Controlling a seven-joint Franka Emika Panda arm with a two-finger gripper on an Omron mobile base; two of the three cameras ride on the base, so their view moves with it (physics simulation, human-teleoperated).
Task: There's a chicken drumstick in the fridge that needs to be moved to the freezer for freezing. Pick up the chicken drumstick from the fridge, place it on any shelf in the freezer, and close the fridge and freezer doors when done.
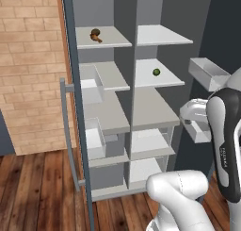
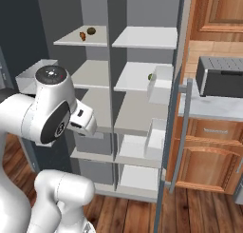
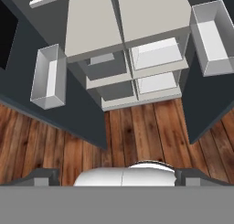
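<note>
The chicken drumstick (image 1: 97,37) is seen lying on the top shelf (image 1: 113,39) of the fridge (image 1: 101,103), just beside a dark brown round lump (image 1: 94,32), the two being small and hard to separate in the left base view; a small green ball (image 1: 156,72) in the freezer (image 1: 157,98) is half hidden behind a white door bin (image 2: 161,84) in the right base view. Both doors are cut off by the frame edges. The fingers (image 3: 45,176) are spread wide at the bottom of the hand view, nothing being held or touched, above the wooden floor (image 3: 137,131).

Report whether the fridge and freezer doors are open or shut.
Both open. The fridge and freezer doors stand swung out to either side, exposing the shelves; the chicken drumstick lies on the top left shelf.
</note>
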